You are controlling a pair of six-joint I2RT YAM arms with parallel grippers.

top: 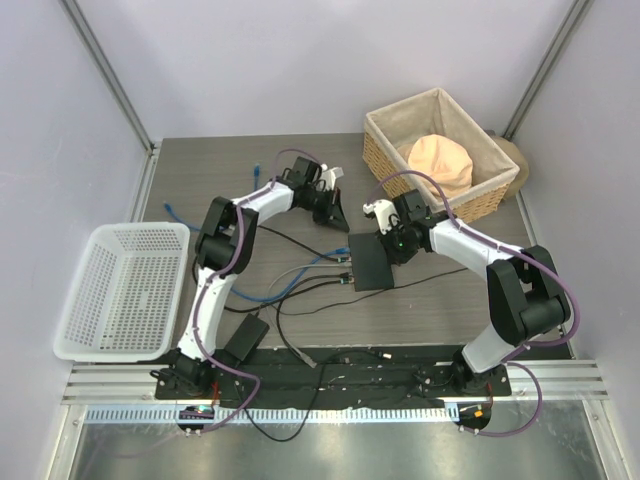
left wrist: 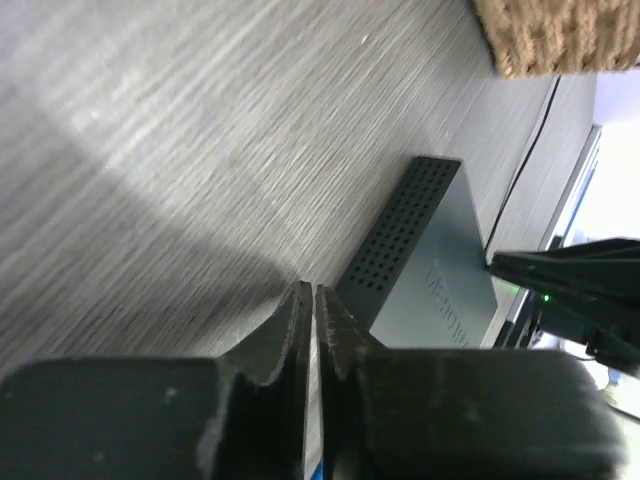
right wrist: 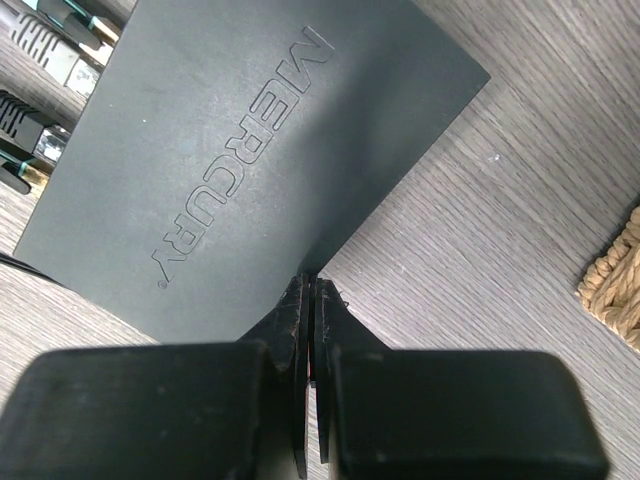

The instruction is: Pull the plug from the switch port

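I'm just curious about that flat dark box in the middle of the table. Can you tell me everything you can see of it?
The switch is a flat, dark-grey rectangular box, matte like plastic, with MERCURY embossed on top and one perforated side. It lies flat in the middle of the table. Several cable plugs sit in sockets along one narrow edge. The right hand, shut, appears to press on the opposite edge.

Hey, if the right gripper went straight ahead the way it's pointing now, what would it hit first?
The switch, most likely: the right gripper, jaws shut, points at its near edge and sits right up against it. Whether they already touch, the wrist view cannot settle.
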